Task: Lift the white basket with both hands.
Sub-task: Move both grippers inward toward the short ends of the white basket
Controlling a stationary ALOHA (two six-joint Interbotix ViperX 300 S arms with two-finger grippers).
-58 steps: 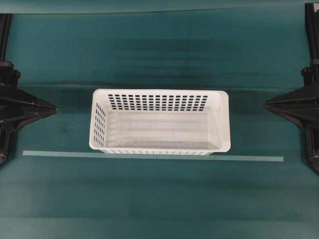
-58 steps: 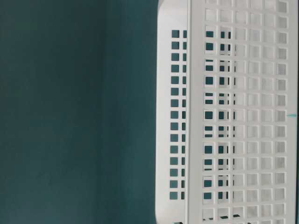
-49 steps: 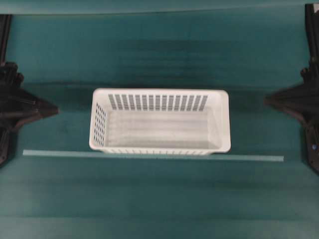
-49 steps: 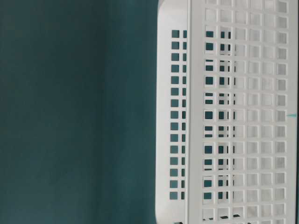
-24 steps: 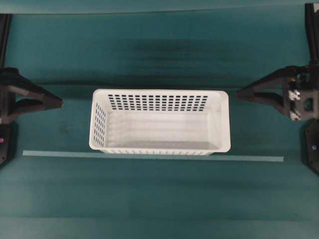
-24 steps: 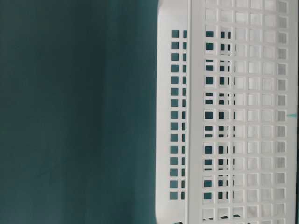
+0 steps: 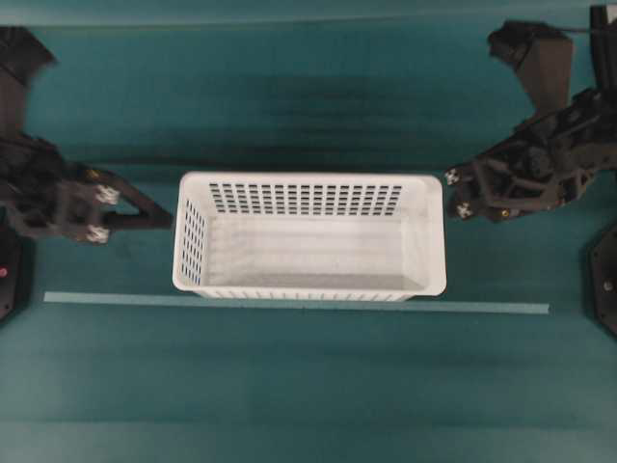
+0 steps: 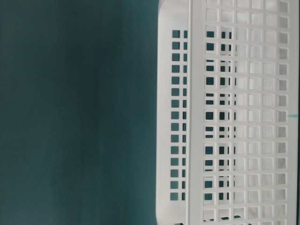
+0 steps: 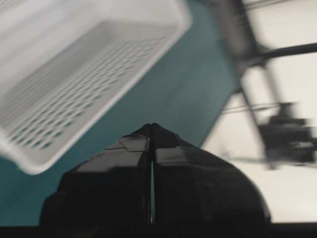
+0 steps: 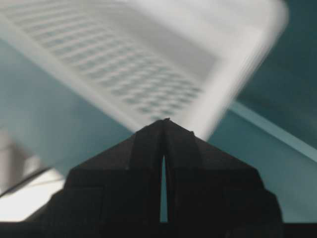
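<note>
We counted one white basket [image 7: 308,236] and two grippers: the left gripper [image 7: 166,220] at nine o'clock, the right gripper [image 7: 450,177] at three, both pinched closed on nothing.

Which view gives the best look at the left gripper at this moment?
The left wrist view: the left gripper fills the foreground, its jaws pressed shut, beside the white basket. The overhead view shows it smaller, pointing at the basket's left end. The table-level and right wrist views don't show it.

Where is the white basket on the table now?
In the overhead view, the white basket sits mid-table on the teal cloth, just behind the pale tape line, between the left pincer and right pincer.
</note>
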